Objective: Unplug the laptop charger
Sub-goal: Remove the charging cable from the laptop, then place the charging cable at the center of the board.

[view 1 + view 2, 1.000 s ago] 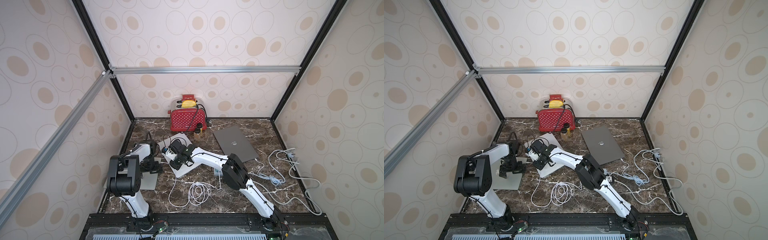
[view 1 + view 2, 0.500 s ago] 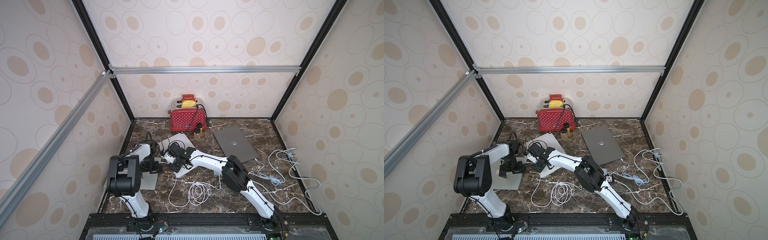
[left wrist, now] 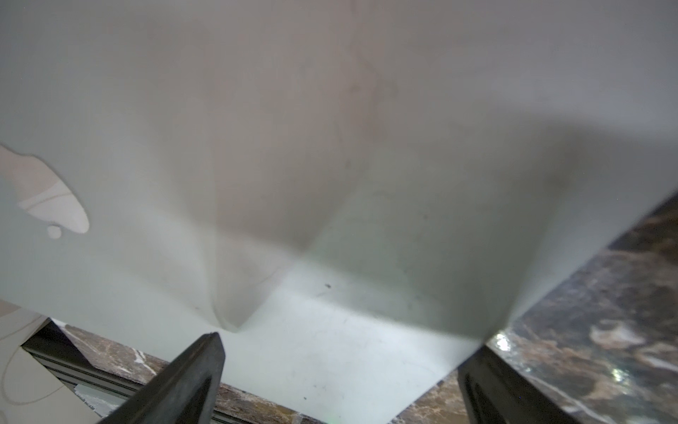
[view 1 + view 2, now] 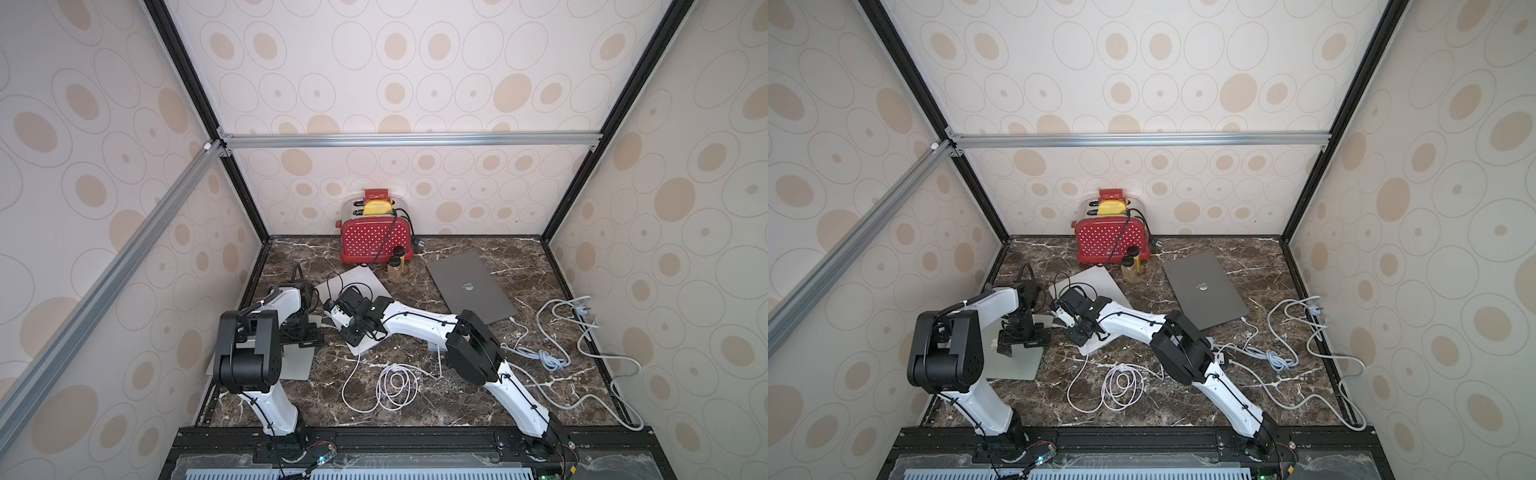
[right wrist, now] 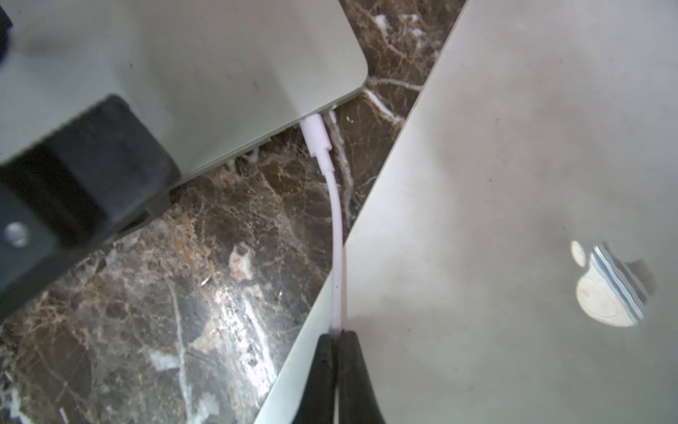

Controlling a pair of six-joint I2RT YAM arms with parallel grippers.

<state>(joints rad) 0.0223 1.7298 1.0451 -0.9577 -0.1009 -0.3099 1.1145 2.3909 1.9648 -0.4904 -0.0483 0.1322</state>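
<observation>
Taking the red toaster (image 4: 376,241) as twelve, the silver laptop (image 4: 295,365) that matters lies at about eight o'clock on the marble table (image 4: 415,415). The plug (image 5: 315,134) is seated in its side edge near the two-o'clock corner. From there the white charger cable (image 5: 337,227) curves across a strip of bare marble. It meets the right gripper (image 5: 336,337), whose jaws are pinched fully together on the cord, well back from the plug and at the rim of a second laptop (image 5: 513,183).

The left gripper (image 3: 341,352) stands wide apart over the first laptop's lid, holding nothing. It seems to press down on the lid, though the close view is too blurred to be sure.

The cord looks thin, limp and smooth, so I'd expect it to flex or slide through the pads rather than pass a clean pull. The short stiff plug housing is the better hold, drawn straight out of the port. The laptop could skate on polished stone unless it is pinned.
</observation>
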